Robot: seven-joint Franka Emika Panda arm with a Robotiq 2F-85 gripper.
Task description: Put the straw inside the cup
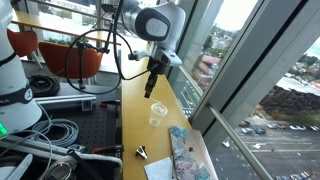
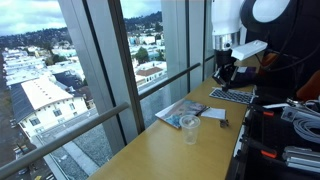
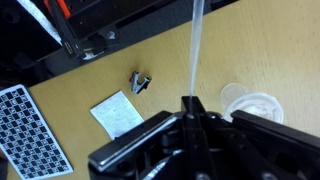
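Note:
My gripper [image 3: 190,104] is shut on the straw [image 3: 195,50], a thin pale stick that runs from the jaws across the wrist view. In an exterior view the gripper [image 1: 152,76] hangs above the wooden counter with the straw [image 1: 150,88] sticking out sideways from it. The clear plastic cup [image 1: 157,115] stands upright on the counter, below the gripper and a little nearer the camera. The cup shows in the wrist view [image 3: 252,105] to the right of the jaws, apart from the straw. In an exterior view the gripper [image 2: 225,70] is well above and beyond the cup [image 2: 189,127].
A small black-and-silver metal object [image 3: 140,83], a white paper sheet [image 3: 118,113] and a patterned booklet [image 3: 30,125] lie on the counter near the cup. A black-and-white patterned board [image 2: 232,96] lies under the arm. Window glass and rail [image 1: 215,115] border the counter; cables [image 1: 50,130] lie beside it.

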